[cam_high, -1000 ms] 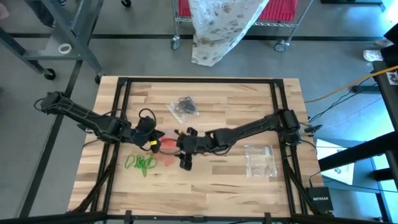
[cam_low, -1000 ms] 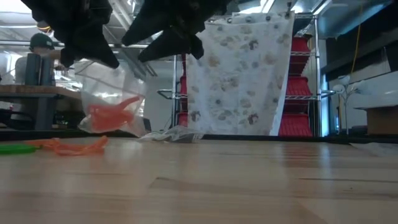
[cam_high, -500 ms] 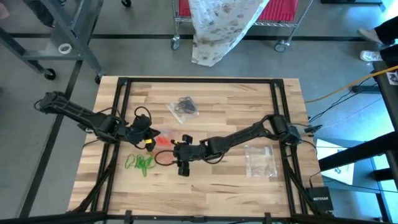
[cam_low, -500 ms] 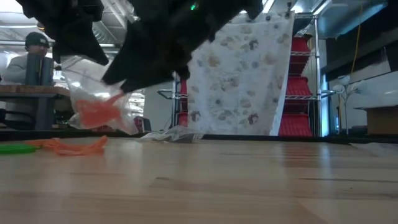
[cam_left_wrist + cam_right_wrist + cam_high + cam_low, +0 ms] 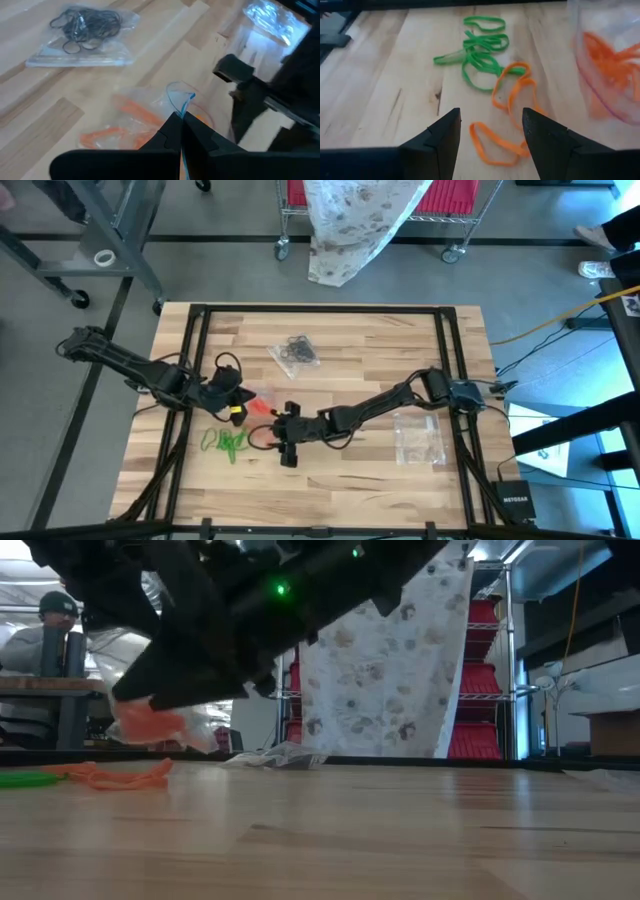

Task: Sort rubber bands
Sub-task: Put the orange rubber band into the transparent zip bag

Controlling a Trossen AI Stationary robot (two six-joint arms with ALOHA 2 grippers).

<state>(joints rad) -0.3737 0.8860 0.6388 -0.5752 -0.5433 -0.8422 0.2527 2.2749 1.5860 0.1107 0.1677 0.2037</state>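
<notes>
The right gripper point(image 5: 490, 135) hovers low over the table point(image 5: 380, 340) with its fingers spread and nothing between them. The loose orange bands point(image 5: 512, 117) lie directly ahead of it on the wood, the nearest loop just beyond the fingertips; the green bands point(image 5: 480, 52) lie farther on along the same line. The orange loops stretch roughly along the gripper's line of approach (so the fingers would likely straddle a strand across its width). The left gripper point(image 5: 180, 125) is clenched on the top edge of a clear bag point(image 5: 150, 115) that holds more orange bands, and keeps it lifted just beside the loose pile. The right arm is plainly the nearer to the loose bands. A second bag point(image 5: 295, 355), with black bands, lies well apart toward the table's far edge.
</notes>
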